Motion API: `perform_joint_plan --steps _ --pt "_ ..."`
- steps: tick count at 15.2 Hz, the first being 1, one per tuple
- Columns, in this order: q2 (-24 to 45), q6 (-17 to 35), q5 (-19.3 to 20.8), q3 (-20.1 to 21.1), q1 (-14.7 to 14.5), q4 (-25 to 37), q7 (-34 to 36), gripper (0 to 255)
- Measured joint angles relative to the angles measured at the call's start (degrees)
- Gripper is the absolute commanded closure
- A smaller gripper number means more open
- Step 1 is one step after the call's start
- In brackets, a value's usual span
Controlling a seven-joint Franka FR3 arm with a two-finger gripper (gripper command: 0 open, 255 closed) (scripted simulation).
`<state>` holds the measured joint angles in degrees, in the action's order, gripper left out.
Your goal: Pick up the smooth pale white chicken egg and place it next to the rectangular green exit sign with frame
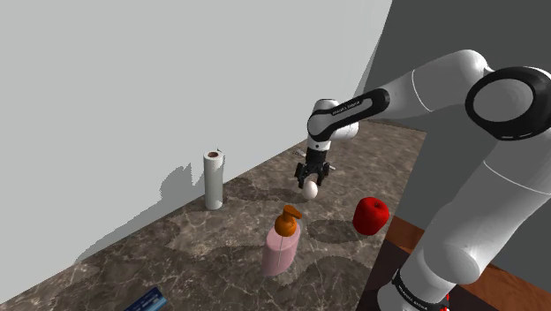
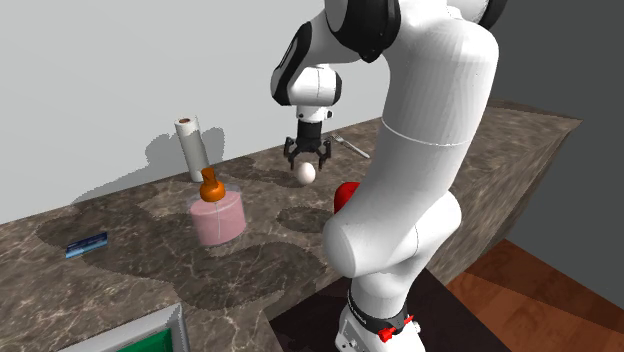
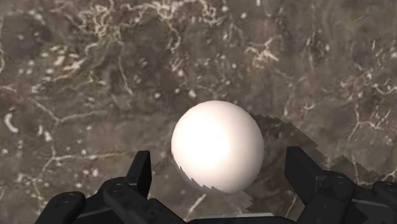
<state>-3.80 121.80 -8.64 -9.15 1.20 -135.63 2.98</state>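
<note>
Directly under the black gripper (image 1: 311, 180), whose fingers are spread and touch nothing, the white egg (image 1: 311, 189) sits between them on the dark marble counter (image 1: 194, 256), near a red apple (image 1: 371, 215) and well apart from the green framed sign (image 2: 150, 338).

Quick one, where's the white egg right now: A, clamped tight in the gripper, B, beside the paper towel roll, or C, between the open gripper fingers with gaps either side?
C: the wrist view shows the egg between the gripper fingers, countertop visible on both sides.
</note>
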Motion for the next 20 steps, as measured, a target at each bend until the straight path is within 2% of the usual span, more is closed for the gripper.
perform_joint_plan --steps 7,8,20 --pt "0.6 1.3 -0.3 0.1 -0.1 -0.7 -0.1 0" --pt "0.6 1.3 -0.3 0.1 -0.1 -0.7 -0.1 255" --pt "0.0 0.4 -0.1 0.1 -0.1 -0.3 0.1 255"
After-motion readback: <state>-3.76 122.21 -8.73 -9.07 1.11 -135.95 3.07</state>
